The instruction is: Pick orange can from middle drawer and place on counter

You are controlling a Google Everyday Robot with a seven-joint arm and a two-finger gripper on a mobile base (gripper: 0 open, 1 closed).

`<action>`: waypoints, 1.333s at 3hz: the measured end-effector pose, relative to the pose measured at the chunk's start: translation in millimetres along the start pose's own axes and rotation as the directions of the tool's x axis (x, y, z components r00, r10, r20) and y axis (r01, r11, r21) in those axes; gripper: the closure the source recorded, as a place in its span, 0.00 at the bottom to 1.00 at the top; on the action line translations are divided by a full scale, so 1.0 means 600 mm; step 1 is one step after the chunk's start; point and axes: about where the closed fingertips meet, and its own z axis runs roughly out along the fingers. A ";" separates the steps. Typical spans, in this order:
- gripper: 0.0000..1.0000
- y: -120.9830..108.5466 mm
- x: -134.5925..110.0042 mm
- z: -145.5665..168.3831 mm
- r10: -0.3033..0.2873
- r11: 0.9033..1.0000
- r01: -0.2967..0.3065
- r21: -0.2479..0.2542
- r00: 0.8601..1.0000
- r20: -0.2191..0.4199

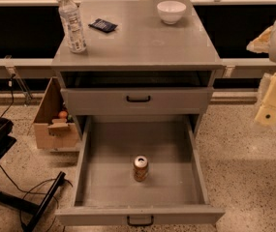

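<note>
The orange can [140, 168] stands upright on the grey floor of the middle drawer [103, 178], near the middle and a little toward the front. The drawer is pulled fully out, with its black handle at the bottom edge. The counter [142, 37] is the flat grey top of the cabinet above. My gripper [272, 100] shows as pale cream parts at the far right edge. It hangs over the floor, to the right of the cabinet and higher than the counter, well away from the can and holding nothing that shows.
A clear water bottle [72, 21], a dark blue packet [102, 25] and a white bowl [171, 11] sit on the counter. The upper drawer front [137, 99] is shut. A cardboard box [53, 120] stands on the floor left. Black legs and cables [36, 197] lie at lower left.
</note>
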 end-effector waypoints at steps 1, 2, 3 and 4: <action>0.00 0.000 0.000 0.000 0.000 1.000 0.000 0.000 1.000 0.000; 0.00 0.025 0.000 0.074 0.031 0.999 -0.027 -0.035 0.992 0.125; 0.00 0.090 0.000 0.220 0.050 0.990 -0.006 -0.143 0.951 0.304; 0.00 0.148 -0.029 0.361 0.122 0.975 -0.005 -0.224 0.849 0.514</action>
